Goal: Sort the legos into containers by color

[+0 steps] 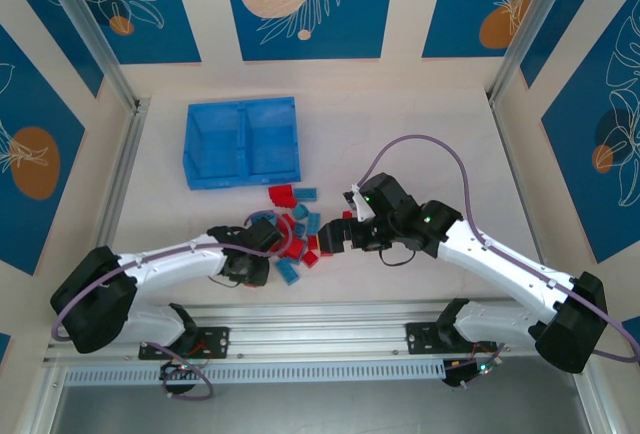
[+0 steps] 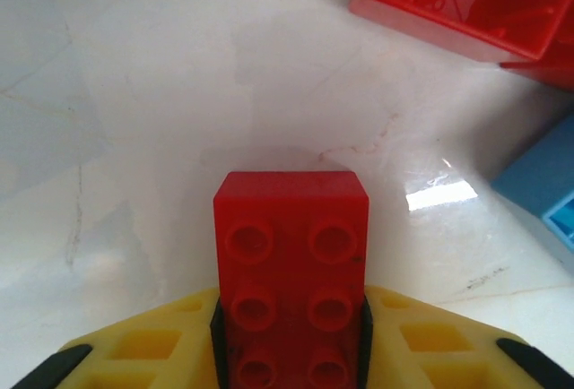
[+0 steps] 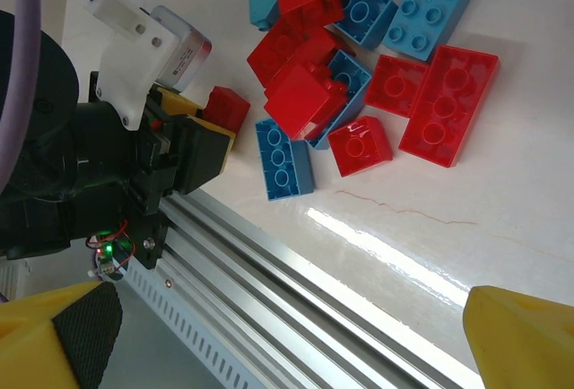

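The left end effector (image 2: 291,335) is clamped on a red brick (image 2: 291,255), its yellow fingers (image 2: 421,340) pressing the brick's two long sides, studs facing the wrist camera. Whether the brick is clear of the desk (image 2: 134,138) I cannot tell. Just ahead of it lie another red brick (image 2: 466,4) at the upper right and a blue brick (image 2: 547,192) at the right edge. From above, the left end effector (image 1: 272,244) sits at the near-left edge of the pile of legos (image 1: 298,226), red and light blue bricks lying mixed and touching in the middle of the desk (image 1: 420,134). The right end effector (image 1: 330,237) hovers at the pile's right side, facing the left one; in its own view its fingers (image 3: 520,335) stand wide apart, the right end effector (image 3: 287,344) gripping nothing, above the desk. That view also shows the left end effector (image 3: 211,125) with the red brick (image 3: 226,107) and the legos (image 3: 359,66) beside it. The blue tray (image 1: 245,139) lies beyond the pile, to the far left, near but not touching the bricks.
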